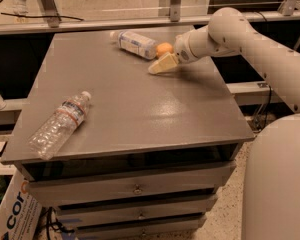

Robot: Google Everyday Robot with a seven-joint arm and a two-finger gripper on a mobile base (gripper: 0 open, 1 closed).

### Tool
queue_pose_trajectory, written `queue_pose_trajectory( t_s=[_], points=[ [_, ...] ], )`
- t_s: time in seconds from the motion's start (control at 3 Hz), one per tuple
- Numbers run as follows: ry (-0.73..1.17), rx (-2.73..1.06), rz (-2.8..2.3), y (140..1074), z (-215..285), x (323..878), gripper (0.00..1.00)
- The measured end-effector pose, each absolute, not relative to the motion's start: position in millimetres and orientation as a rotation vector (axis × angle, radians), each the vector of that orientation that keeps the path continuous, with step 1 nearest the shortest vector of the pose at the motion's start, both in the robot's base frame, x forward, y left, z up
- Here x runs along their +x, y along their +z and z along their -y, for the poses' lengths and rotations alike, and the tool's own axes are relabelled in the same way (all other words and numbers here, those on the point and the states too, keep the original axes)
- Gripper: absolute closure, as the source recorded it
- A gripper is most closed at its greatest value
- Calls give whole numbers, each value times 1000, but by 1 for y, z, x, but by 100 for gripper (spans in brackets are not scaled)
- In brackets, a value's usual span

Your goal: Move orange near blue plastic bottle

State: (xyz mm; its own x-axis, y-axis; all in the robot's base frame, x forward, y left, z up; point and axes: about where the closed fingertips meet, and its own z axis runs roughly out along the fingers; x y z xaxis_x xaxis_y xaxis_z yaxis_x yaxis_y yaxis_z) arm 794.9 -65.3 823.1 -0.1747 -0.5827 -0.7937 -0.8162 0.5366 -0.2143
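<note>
The orange (164,48) lies on the grey table top (140,109) at the far right, touching or almost touching the base end of the blue plastic bottle (135,43). That bottle lies on its side with its white cap pointing left. My gripper (164,60) is low over the table, right at the orange's near side, with the arm reaching in from the right. The gripper partly hides the orange.
A longer ribbed clear bottle (60,124) with a red-white label lies on its side at the table's front left. The table has drawers (135,189) below. My white arm shows at the right. A cardboard box (10,219) sits on the floor at the left.
</note>
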Motion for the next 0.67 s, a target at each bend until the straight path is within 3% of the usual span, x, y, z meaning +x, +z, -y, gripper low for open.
queue_pose_trajectory(
  t_s=[0.67],
  points=[
    [433, -1065, -1667, 868, 84, 771, 0]
  ],
)
